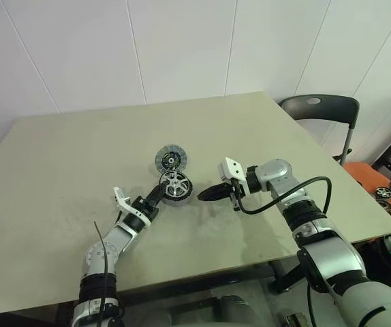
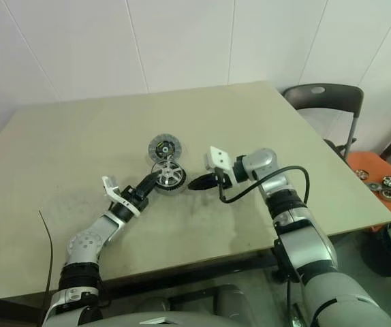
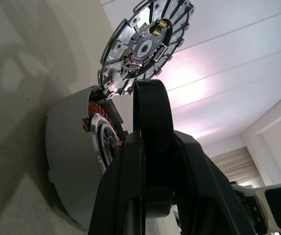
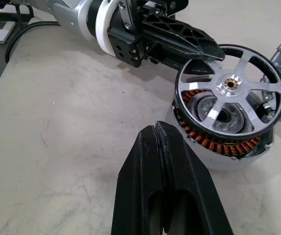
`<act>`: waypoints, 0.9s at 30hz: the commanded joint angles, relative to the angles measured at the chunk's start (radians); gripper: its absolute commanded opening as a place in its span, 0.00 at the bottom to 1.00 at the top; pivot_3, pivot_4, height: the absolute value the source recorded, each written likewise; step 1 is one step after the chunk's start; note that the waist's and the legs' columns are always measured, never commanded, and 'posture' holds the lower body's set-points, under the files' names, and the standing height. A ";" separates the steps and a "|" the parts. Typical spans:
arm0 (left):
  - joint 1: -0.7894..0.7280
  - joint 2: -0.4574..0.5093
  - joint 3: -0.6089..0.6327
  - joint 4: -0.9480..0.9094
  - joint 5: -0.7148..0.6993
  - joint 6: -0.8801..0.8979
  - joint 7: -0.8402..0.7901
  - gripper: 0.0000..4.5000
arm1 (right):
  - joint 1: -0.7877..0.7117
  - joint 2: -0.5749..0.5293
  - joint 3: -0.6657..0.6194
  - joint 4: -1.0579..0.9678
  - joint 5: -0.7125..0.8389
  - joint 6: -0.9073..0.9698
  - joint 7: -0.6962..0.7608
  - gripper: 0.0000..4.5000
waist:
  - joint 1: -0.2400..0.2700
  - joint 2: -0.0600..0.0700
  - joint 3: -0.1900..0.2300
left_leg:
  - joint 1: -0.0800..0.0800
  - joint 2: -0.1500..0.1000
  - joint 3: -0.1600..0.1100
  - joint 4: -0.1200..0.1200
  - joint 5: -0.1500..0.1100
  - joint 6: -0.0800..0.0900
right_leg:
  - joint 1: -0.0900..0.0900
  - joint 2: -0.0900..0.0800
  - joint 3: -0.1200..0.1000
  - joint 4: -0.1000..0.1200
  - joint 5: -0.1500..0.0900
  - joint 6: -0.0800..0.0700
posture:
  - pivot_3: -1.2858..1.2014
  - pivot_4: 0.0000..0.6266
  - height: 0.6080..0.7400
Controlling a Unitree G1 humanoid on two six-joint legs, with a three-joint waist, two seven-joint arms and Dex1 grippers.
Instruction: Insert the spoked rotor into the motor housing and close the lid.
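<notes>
The motor housing (image 4: pixel 214 147), a silvery cup with copper windings, stands on the table (image 1: pixel 80 150) near its middle. The spoked rotor (image 4: pixel 231 90) lies tilted over the housing's mouth, dark rim around pale spokes, windings showing beneath. My left gripper (image 4: pixel 201 49) is shut on the rotor's rim, on the side away from my right gripper. The same gripper (image 1: pixel 163 188) reaches in from the near left in the left eye view. The lid (image 1: pixel 171 158), a grey disc, stands tilted up just behind the housing. My right gripper (image 1: pixel 205 196) hovers shut and empty a little to the right of the housing.
A dark chair (image 1: pixel 321 109) stands beyond the table's far right corner. To the right of the table an orange tray (image 1: pixel 386 178) holds several more round motor parts. A black cable (image 1: pixel 298 185) loops from my right forearm.
</notes>
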State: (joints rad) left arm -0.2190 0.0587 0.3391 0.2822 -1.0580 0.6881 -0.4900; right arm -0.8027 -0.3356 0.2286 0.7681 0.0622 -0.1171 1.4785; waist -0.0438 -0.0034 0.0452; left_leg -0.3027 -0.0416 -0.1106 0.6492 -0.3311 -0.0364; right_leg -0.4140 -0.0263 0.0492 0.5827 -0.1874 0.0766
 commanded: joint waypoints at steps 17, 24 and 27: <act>-0.011 -0.006 0.013 0.016 0.042 0.032 0.016 0.11 | 0.002 -0.001 0.001 -0.052 0.004 -0.021 -0.027 0.00 | 0.000 0.000 0.000 | 0.000 0.000 0.000 0.000 0.000 0.000 | 0.001 0.000 0.000 0.000 0.000 0.000 | 0.52 0.00 1.00; -0.006 -0.002 0.014 0.020 0.067 0.042 0.031 0.53 | 0.001 0.002 0.001 -0.048 0.004 -0.025 -0.030 0.00 | 0.002 0.000 0.000 | 0.002 0.000 0.000 0.000 0.000 0.000 | 0.007 0.000 0.000 0.000 -0.001 0.000 | 0.52 0.00 1.00; 0.015 0.009 0.024 -0.009 0.052 0.066 0.027 0.59 | 0.000 0.003 0.001 -0.045 0.005 -0.027 -0.032 0.00 | 0.000 0.000 0.000 | 0.004 0.000 0.000 0.001 0.000 0.000 | 0.010 0.000 0.000 0.000 -0.003 -0.002 | 0.52 0.00 1.00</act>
State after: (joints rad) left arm -0.2223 0.0599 0.3600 0.2760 -1.0133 0.7319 -0.4784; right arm -0.7868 -0.3340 0.2307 0.7477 0.0598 -0.1349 1.4503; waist -0.0441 -0.0034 0.0448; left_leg -0.2980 -0.0420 -0.1107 0.6506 -0.3311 -0.0364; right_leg -0.4034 -0.0263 0.0490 0.5831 -0.1900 0.0744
